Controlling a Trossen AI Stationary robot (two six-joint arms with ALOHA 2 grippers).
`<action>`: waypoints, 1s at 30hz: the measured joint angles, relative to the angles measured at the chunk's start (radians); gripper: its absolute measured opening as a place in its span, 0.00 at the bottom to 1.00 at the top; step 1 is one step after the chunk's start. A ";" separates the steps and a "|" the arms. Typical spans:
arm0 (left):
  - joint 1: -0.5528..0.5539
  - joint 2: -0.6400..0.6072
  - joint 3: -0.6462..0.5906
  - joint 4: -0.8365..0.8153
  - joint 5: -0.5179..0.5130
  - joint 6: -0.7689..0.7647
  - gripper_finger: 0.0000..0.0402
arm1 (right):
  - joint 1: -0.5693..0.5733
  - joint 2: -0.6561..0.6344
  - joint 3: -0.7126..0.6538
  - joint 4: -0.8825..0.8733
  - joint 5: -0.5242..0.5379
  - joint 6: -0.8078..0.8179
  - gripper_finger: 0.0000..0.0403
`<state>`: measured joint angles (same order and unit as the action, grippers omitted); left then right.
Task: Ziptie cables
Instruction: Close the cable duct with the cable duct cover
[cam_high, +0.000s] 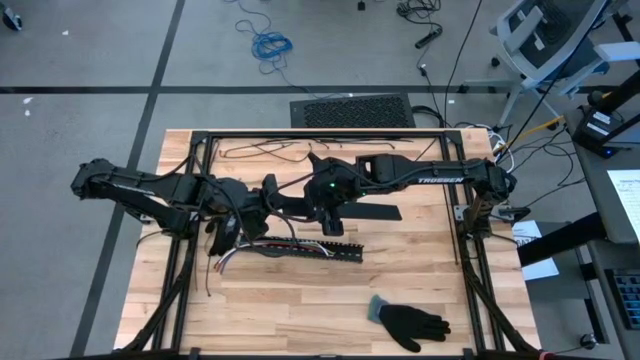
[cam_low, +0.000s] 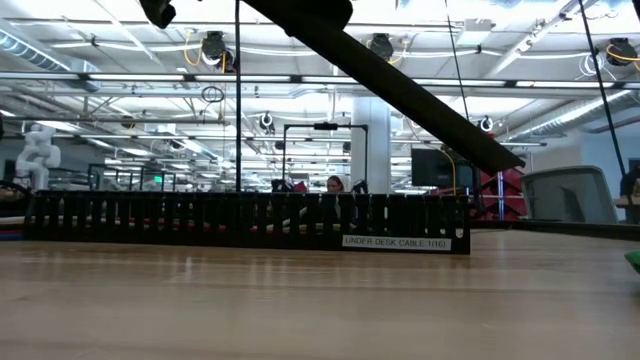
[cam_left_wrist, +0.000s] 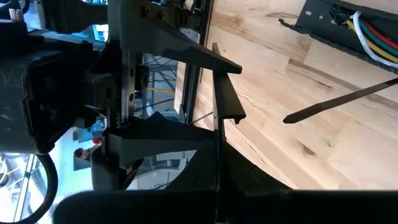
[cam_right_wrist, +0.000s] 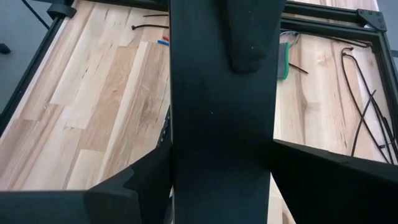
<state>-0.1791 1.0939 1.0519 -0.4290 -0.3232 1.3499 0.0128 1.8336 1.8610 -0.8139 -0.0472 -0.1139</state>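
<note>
The black slotted strip lies on the wood table, and in the low view its wall runs across the picture. The cables lie inside it; white, yellow, green and red wires show, and their loose ends stick out at its left end. My left gripper hovers shut above that left end and holds nothing. My right gripper is above the strip's middle, shut on a flat black lid. My right gripper holds the flat black lid pinched across its width, one finger on each long edge. The lid runs forward along the fingers. It is lifted clear of the table and slants down toward the right in the low view.
A single black ziptie lies on the wood near the strip. Thin black strands lie by the table's far edge. A black glove with a teal cuff rests near the table's near right corner. A black metal frame rims the table.
</note>
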 joint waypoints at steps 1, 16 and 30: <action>0.000 0.000 0.000 0.000 0.000 0.000 0.00 | 0.000 0.000 0.000 0.000 -0.003 0.000 0.56; 0.000 0.000 0.000 0.006 0.008 0.002 0.07 | 0.000 0.000 0.000 0.002 -0.007 -0.014 0.56; 0.000 0.000 0.000 0.039 0.006 0.000 0.07 | 0.000 -0.001 0.000 0.002 -0.007 -0.015 0.56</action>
<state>-0.1795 1.0939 1.0519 -0.3897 -0.3174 1.3496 0.0132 1.8324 1.8606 -0.8116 -0.0544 -0.1291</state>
